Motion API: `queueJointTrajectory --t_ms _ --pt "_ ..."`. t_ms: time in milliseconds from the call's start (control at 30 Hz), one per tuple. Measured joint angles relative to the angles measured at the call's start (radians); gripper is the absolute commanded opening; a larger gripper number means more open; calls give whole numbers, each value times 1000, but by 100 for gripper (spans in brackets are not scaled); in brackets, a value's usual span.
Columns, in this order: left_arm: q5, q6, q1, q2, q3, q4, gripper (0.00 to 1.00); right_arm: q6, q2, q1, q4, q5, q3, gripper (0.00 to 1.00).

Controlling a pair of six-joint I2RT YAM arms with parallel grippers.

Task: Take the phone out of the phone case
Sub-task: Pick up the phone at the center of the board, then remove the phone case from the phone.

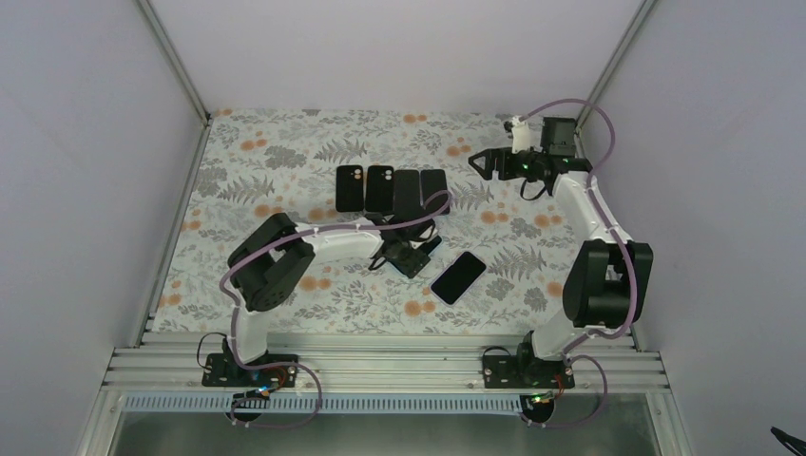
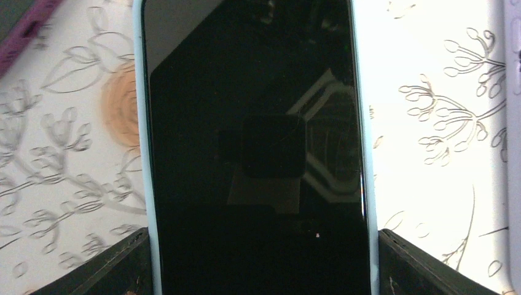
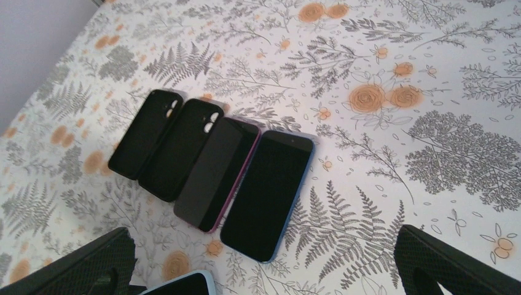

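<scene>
The phone [image 2: 252,153] is being lifted screen up in its light blue phone case [image 2: 140,153] off the floral table, near the centre in the top view [image 1: 458,277]. My left gripper [image 2: 263,236] straddles it, with a black finger pressed against each long side of the case; from above the gripper [image 1: 418,255] hides most of the phone. A corner of the cased phone [image 3: 178,286] shows at the bottom of the right wrist view. My right gripper [image 1: 478,163] hovers open at the back right, its fingers [image 3: 92,264] wide apart with nothing between them.
A row lies behind the left gripper: two empty black cases [image 3: 147,132] [image 3: 184,147], a phone in a magenta case [image 3: 218,175] and a blue-edged phone [image 3: 267,193]. The same row shows from above [image 1: 392,190]. White walls close in on both sides.
</scene>
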Motion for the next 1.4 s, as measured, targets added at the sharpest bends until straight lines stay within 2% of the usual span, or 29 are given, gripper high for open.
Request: queueJointTrajectory --t_ms 400,633,967,1200,1400 --pt "-77 1 36 -156 -24 55 39 118 -57 -5 55 -126 -5 99" --pt "-111 7 36 -250 -24 121 39 206 -56 -5 95 -232 -79 99" --pt "-139 8 42 -258 21 135 38 353 -15 -1 200 -401 -181 99" --pt "-139 1 49 -257 76 135 38 410 6 56 260 -451 -217 91" --pt "-139 -4 49 -257 89 135 38 439 36 111 282 -484 -217 74"
